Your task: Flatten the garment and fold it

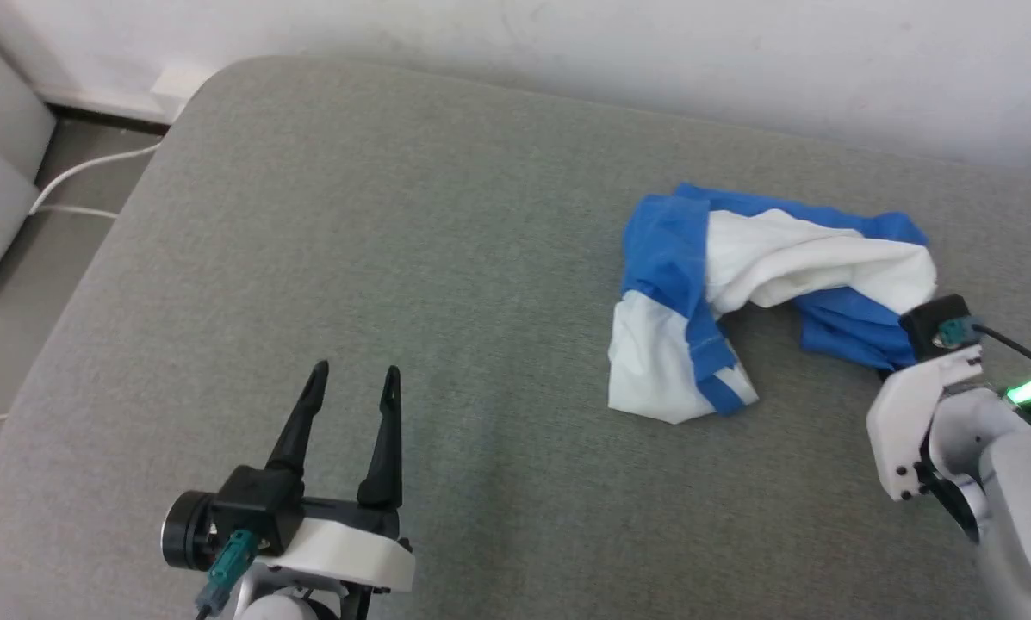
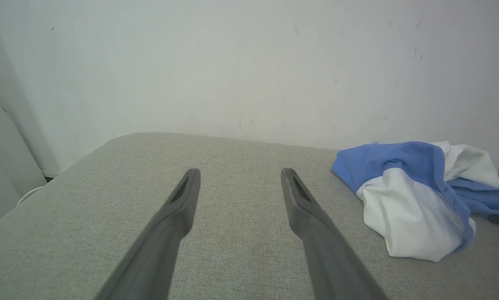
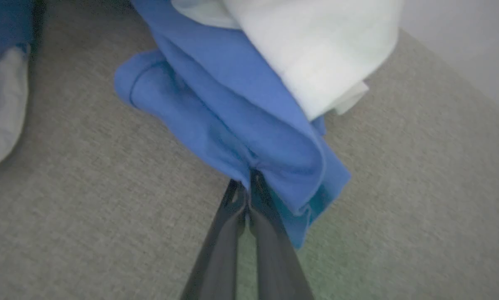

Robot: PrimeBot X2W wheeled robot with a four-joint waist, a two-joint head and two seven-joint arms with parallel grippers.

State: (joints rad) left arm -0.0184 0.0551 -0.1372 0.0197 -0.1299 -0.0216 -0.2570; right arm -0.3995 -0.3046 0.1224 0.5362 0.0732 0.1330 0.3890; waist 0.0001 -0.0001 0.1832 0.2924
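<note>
Pinching blue right end of crumpled shirt (image 1: 791, 250) with right gripper (image 3: 247, 183), long axis along far edge of cushion (image 1: 394, 258), with left gripper (image 1: 356, 375) spread wide.

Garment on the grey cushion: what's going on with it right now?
The right gripper is shut on a blue fold of the garment, which lies crumpled in a heap on the grey cushion. The left gripper is open over bare cushion, apart from the cloth. Nothing is flattened or folded yet.
</note>
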